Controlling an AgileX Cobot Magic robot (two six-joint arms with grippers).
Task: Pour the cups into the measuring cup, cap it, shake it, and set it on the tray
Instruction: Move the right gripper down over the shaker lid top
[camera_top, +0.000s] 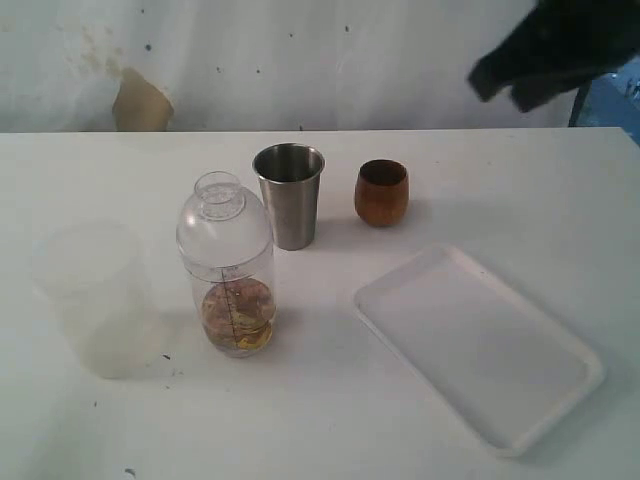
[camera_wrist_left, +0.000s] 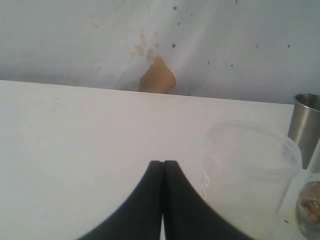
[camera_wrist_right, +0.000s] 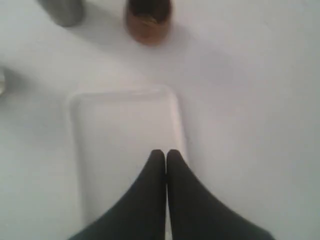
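White table (camera_top: 520, 190), stained backdrop (camera_top: 350, 60): frosted cup (camera_top: 95, 295) at left nearly washes out, right arm (camera_top: 555, 50) is a dark blur cut off at the far right corner. The measuring cup (camera_top: 228, 300), cap (camera_top: 220, 210) on, stands left of centre, with tumbler (camera_top: 290, 195) and wooden cup (camera_top: 381, 192) farther back and tray (camera_top: 475, 345) near right. Fingers pressed together on both: left gripper (camera_wrist_left: 162, 165) low beside the frosted cup, right gripper (camera_wrist_right: 166, 152) above the tray.

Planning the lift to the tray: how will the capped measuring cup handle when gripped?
Probably tippy if pushed high: the measuring cup is tall and narrow with the cap on. Likely light, since its contents fill only the bottom. The smooth clear wall may be slippery.
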